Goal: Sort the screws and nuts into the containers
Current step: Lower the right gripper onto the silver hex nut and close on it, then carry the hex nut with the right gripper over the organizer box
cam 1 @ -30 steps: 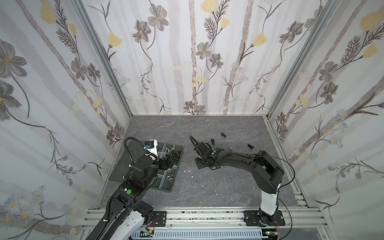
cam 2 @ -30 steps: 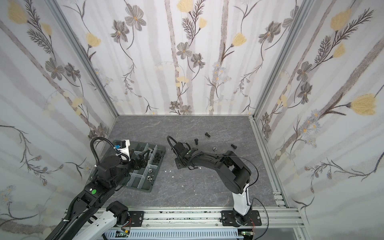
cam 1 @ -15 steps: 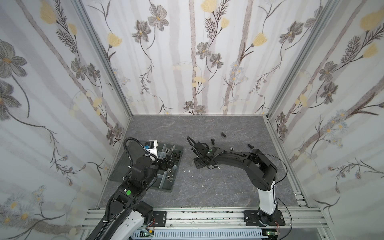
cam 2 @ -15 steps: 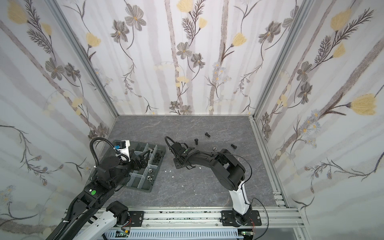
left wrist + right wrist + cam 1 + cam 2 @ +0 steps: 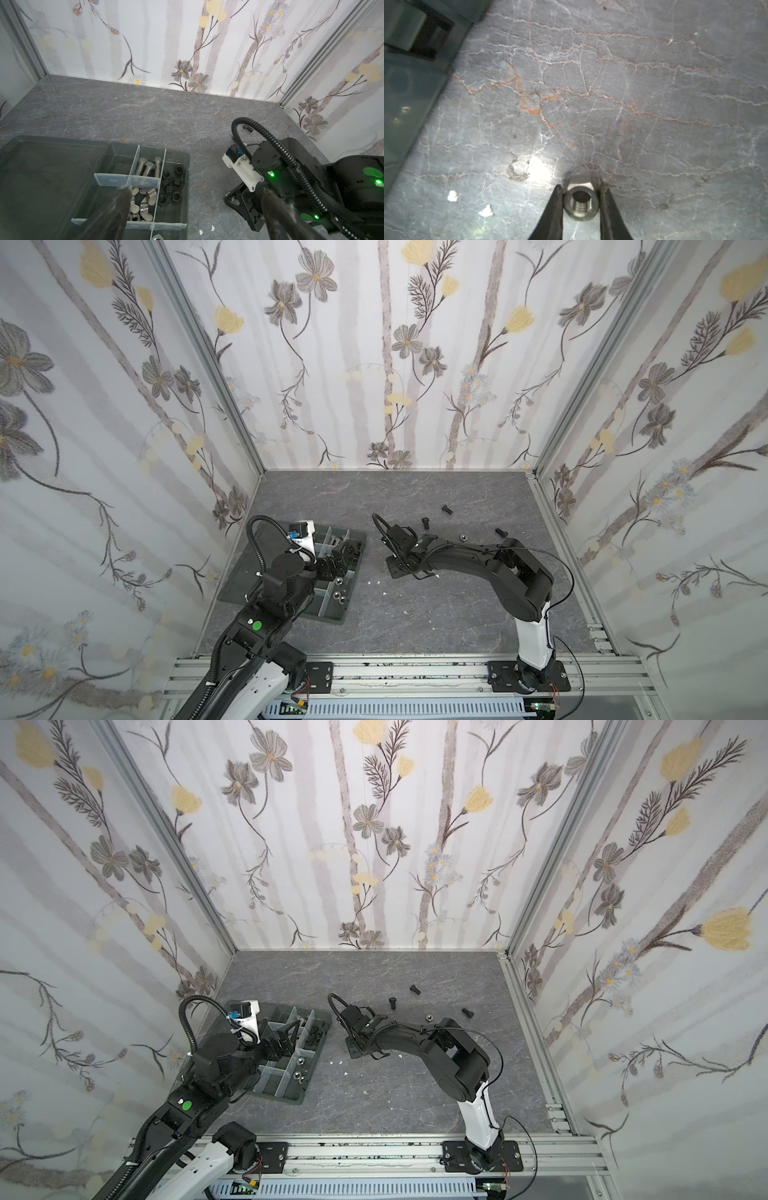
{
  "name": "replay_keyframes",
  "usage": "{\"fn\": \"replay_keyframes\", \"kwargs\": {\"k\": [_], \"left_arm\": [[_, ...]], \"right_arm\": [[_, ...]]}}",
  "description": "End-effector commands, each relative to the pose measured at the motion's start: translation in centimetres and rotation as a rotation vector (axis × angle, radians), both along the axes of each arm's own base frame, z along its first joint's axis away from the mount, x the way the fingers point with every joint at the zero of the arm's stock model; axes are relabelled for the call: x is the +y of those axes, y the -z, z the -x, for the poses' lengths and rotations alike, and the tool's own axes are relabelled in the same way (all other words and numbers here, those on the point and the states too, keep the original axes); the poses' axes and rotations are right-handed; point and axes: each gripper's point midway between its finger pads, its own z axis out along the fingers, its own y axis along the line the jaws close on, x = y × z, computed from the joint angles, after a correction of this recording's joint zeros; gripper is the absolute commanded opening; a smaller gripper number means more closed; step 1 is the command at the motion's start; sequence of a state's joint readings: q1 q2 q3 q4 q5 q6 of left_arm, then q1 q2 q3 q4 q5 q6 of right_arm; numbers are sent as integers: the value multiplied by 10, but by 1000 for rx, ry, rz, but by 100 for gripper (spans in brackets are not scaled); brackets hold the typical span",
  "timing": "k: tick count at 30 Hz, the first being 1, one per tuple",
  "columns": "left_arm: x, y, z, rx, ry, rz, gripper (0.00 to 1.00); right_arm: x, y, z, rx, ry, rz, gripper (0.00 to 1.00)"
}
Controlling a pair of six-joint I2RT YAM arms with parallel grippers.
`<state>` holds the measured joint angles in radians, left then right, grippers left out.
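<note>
Right hand point(image 5: 581, 186): down at the table point(image 5: 415, 622), just to the right of the organiser tray point(image 5: 328, 616). Its two fingers point(image 5: 555, 212) are drawn in narrow on either side of a silver hex nut point(image 5: 581, 202), and both appear to touch its flanks. The nut lies flat on the table with its threaded bore facing the wrist camera. The top views hide it under the hand.

Left hand point(image 5: 197, 189): fingers spread wide, nothing between them. It hangs over the tray's compartments.

Tray contents, left wrist view:
- silver bolts point(image 5: 147, 168), three side by side in one compartment
- black hex nuts point(image 5: 172, 187) in the compartment beside them, along the tray's wall
- wing nuts point(image 5: 143, 201), silver, in the compartment next to the black nuts, partly behind a left finger
- three tray nuts point(image 5: 338, 589), silver hex, sit in nearer compartments in a top view

The flat dark lid panel point(image 5: 47, 166) lies open beside the compartments.

Loose on the table, towards the back wall and right of the tray:
- three black bolts point(image 5: 446, 509), apart from one another
- one loose silver nut point(image 5: 462, 536), between two of the bolts and close behind the right arm

Small white flecks point(image 5: 378, 582) dot the table between the tray and the right hand.
</note>
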<state>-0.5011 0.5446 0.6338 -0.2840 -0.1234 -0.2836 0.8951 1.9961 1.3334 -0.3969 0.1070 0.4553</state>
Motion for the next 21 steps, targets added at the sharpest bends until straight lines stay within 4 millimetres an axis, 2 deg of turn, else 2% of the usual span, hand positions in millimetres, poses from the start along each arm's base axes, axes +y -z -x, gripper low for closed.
{"fn": "replay_keyframes", "kwargs": {"k": [1, 14, 21], "left_arm": [[8, -12, -1, -53, -41, 7, 98], [22, -24, 3, -100, -101, 23, 98], [26, -27, 5, -116, -114, 31, 98]], "right_arm": [[6, -19, 0, -30, -5, -39, 18], [58, -85, 28, -71, -149, -272, 17], [92, -94, 50, -23, -221, -384, 17]]}}
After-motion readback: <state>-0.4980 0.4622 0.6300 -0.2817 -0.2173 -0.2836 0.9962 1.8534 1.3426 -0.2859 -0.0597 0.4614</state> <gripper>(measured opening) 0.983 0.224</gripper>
